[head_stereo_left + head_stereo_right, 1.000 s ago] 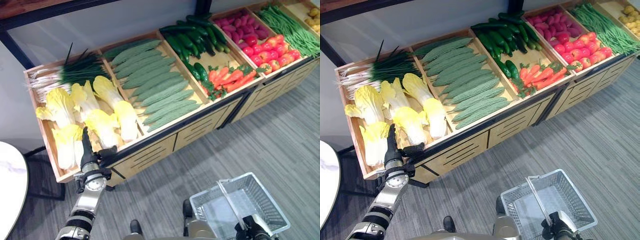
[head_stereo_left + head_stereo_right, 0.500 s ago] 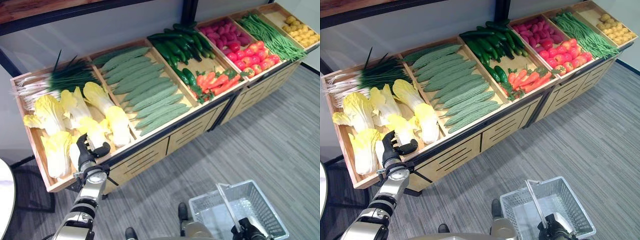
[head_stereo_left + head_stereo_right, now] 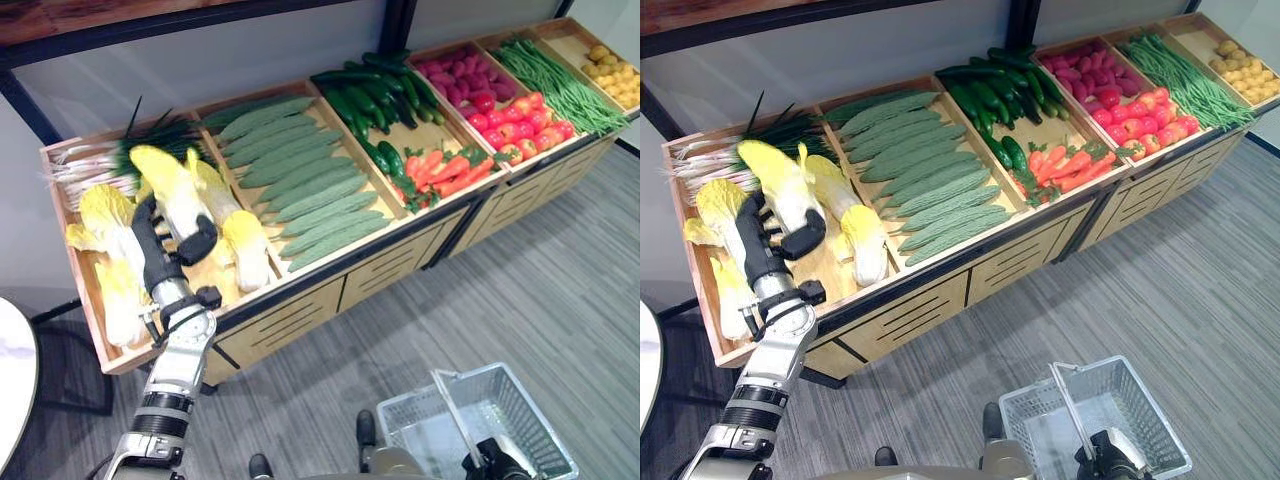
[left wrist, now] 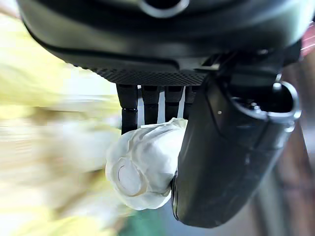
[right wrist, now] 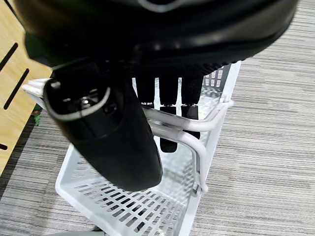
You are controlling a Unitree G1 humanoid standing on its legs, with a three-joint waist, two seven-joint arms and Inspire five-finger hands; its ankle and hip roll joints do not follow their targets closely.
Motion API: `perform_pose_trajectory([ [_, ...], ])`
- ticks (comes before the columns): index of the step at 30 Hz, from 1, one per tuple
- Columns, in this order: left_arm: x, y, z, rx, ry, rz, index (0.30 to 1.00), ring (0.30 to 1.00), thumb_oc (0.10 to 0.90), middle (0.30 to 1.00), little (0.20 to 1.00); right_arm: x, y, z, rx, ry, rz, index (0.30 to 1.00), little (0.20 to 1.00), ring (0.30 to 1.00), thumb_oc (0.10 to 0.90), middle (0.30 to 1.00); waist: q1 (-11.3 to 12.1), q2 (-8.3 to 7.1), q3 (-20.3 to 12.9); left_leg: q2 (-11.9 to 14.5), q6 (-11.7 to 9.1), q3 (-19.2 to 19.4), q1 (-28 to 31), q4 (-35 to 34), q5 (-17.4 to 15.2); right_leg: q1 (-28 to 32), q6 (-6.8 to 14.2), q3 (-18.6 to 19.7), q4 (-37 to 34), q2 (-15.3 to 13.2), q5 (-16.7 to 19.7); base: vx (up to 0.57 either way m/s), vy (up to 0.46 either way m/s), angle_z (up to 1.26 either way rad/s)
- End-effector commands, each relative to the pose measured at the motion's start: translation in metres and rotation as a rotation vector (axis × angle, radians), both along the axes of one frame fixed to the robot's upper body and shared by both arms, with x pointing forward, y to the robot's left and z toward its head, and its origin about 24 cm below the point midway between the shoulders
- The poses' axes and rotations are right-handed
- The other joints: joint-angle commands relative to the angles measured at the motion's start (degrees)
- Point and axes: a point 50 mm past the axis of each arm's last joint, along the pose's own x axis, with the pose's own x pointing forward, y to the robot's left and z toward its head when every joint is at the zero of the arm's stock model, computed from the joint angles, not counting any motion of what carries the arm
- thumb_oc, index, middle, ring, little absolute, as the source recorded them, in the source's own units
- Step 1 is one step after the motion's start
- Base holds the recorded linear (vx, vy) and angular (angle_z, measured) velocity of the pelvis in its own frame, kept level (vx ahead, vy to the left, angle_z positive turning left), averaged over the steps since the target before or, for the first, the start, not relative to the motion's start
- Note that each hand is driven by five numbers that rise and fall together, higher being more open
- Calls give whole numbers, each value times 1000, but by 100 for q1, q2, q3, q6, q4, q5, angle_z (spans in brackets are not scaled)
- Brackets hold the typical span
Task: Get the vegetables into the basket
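1. The left hand [image 3: 160,245] was clamped on a napa cabbage [image 3: 172,190], holding it above the wooden crate [image 3: 92,290].
2. The right hand [image 5: 113,123] had its fingers curled round the white basket's handle [image 5: 184,135], low by the floor.

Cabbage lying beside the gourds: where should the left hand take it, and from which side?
Grip the lying cabbage round its thick middle, coming from above with the hand across its length. It lies flat, front to back, with the gourds close on its right. Bare crate floor on its left gives room. The left hand is occupied, curled round the held cabbage.
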Motion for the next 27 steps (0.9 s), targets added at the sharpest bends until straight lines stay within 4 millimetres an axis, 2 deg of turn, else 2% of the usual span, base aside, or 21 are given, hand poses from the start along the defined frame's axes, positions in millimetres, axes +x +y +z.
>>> perform_pose_trajectory([
  [1,3,-22,84,45,-440,-312,300,300,400,300,300,17,-8,8,-23,-65,27,300,300,300,400,300,7,-192,84,110,-222,-388,211,10,-183,321,499,40,29,-395,-298,0,0,0],
  [2,3,-21,84,43,-438,-315,300,300,400,300,300,17,-8,8,-22,-64,27,300,300,300,400,300,5,-193,78,110,-222,-387,213,10,-185,323,499,40,28,-394,-298,0,0,0],
  [4,-5,-20,67,-96,-383,-531,300,300,400,300,300,19,-11,10,-16,-76,10,300,300,300,400,300,3,-153,84,96,-215,-368,229,10,-174,319,503,65,27,-408,-276,-11,32,3],
  [5,-5,-19,67,-99,-382,-535,300,300,400,300,300,18,-11,10,-15,-75,10,300,300,300,400,300,4,-155,78,97,-216,-364,231,10,-176,319,503,69,26,-407,-276,1,31,-1],
  [7,-14,-18,39,-336,-308,-725,300,300,400,300,300,16,-11,9,3,-61,9,300,300,300,400,300,-5,-126,63,86,-212,-344,252,10,-178,318,502,108,21,-421,-260,3,17,-1],
  [9,-17,-15,31,-385,-284,-770,300,300,400,300,300,15,-10,9,16,-55,9,300,300,300,400,300,-5,-119,50,85,-213,-334,260,10,-183,314,500,126,21,-420,-259,2,6,-2],
  [11,-23,-17,8,-459,-183,-884,300,300,400,300,300,11,-10,7,38,-37,6,300,300,300,400,300,2,-108,32,81,-211,-330,276,10,-193,325,499,145,21,-421,-264,7,10,-5],
  [12,-23,-17,8,-459,-183,-884,300,300,400,300,300,11,-10,7,38,-37,6,300,300,300,400,300,2,-108,32,81,-211,-330,276,10,-193,324,499,146,21,-422,-264,0,0,0],
  [13,-28,-12,-6,-466,-122,-901,300,300,400,300,300,11,-10,8,49,-48,-5,300,300,300,400,300,4,-98,24,78,-211,-319,291,10,-194,332,504,162,21,-421,-264,0,0,0],
  [14,-29,-12,-6,-467,-121,-901,300,300,400,300,300,11,-10,8,49,-48,-5,300,300,300,400,300,6,-98,23,78,-211,-317,292,10,-195,332,504,164,21,-421,-264,0,0,0],
  [15,-32,-10,-16,-493,-81,-915,300,300,400,300,300,11,-10,8,61,-57,-16,300,300,300,400,300,14,-93,29,70,-205,-312,297,10,-189,335,502,174,21,-419,-260,-4,4,-4],
  [19,-38,-7,-32,-540,-36,-914,300,300,400,300,300,4,-9,6,75,-38,-38,300,300,300,400,300,42,-72,33,48,-189,-312,307,10,-195,345,507,171,21,-435,-256,-2,3,-1],
  [27,-42,-2,-38,-515,23,-928,300,300,400,300,300,2,-10,5,85,-43,-72,300,300,300,400,300,53,-64,34,-8,-147,-261,387,10,-229,393,536,187,46,-480,-251,3,18,-1],
])
